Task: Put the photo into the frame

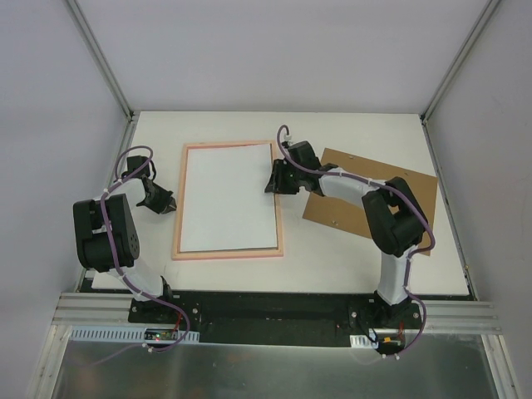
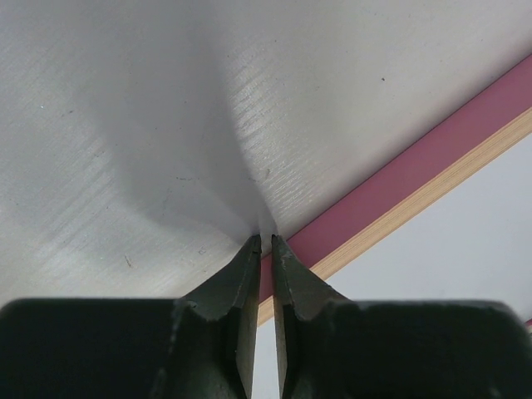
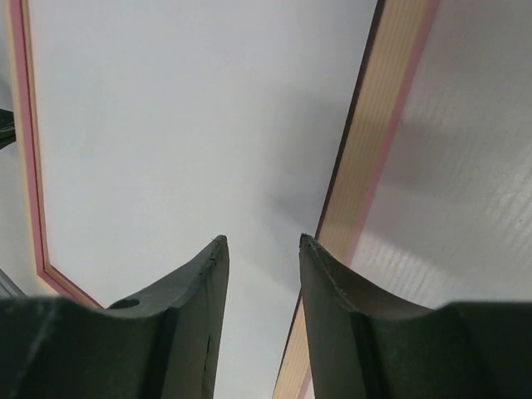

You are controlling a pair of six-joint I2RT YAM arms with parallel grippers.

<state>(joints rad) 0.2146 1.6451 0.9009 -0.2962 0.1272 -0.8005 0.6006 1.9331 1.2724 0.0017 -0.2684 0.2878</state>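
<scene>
The frame point(image 1: 229, 253) lies flat on the table, left of centre. The photo point(image 1: 226, 196) lies inside it, white back up, its picture side hidden. My left gripper point(image 1: 169, 204) is shut and empty, with its tips at the outer side of the frame's left edge. In the left wrist view its tips point(image 2: 267, 239) touch the pink rim point(image 2: 416, 166) beside the white sheet point(image 2: 465, 241). My right gripper point(image 1: 272, 184) is open at the frame's right edge. In the right wrist view its tips point(image 3: 262, 241) straddle the photo's point(image 3: 183, 125) right border and the peach rim point(image 3: 374, 141).
A plain brown backing board point(image 1: 337, 212) lies tilted on the table to the right of the frame, partly under my right arm. White walls and metal posts enclose the table at the back and sides.
</scene>
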